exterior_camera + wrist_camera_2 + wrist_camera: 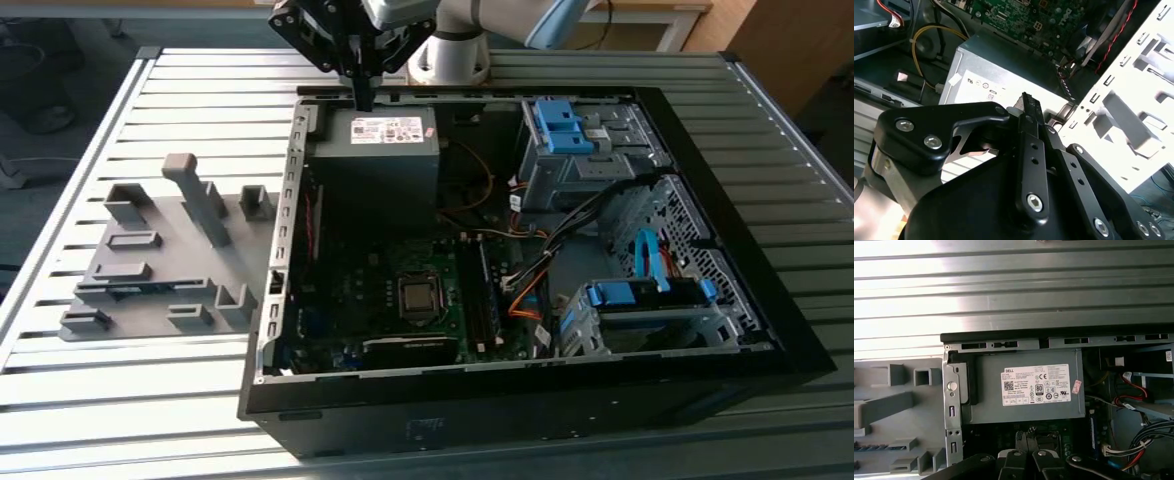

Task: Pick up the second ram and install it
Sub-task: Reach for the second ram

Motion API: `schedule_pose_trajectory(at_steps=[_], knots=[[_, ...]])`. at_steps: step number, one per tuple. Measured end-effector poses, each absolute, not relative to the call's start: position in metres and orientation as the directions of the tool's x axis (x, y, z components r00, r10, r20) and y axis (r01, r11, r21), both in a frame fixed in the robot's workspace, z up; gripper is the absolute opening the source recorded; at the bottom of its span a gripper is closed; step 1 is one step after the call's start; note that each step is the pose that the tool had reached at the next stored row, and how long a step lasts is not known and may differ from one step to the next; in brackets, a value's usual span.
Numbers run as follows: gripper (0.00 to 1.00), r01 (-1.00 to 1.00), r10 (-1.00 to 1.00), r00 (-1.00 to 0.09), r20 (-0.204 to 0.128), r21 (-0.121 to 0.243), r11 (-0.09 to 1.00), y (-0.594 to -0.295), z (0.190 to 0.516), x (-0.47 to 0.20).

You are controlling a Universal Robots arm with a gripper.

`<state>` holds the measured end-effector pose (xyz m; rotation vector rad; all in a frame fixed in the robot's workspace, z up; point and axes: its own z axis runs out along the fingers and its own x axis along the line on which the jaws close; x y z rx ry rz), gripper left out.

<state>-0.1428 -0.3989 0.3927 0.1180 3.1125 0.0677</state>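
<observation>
Closest up, the black gripper [1028, 106] has its jaws pressed together, poised above the grey power supply [376, 150] by the wall of the open computer case [747, 300]. Beside the case, the second ram [140, 289] lies in 1 slot of the grey fixture [160, 262], well apart from the gripper.
</observation>
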Motion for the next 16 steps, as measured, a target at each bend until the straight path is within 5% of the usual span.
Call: schedule_pose_trajectory(at_steps=[16], knots=[[0.11,0.075,0.076,-0.997,-0.024,0.044,0.996,-0.3989,0.3925,-0.1495]])
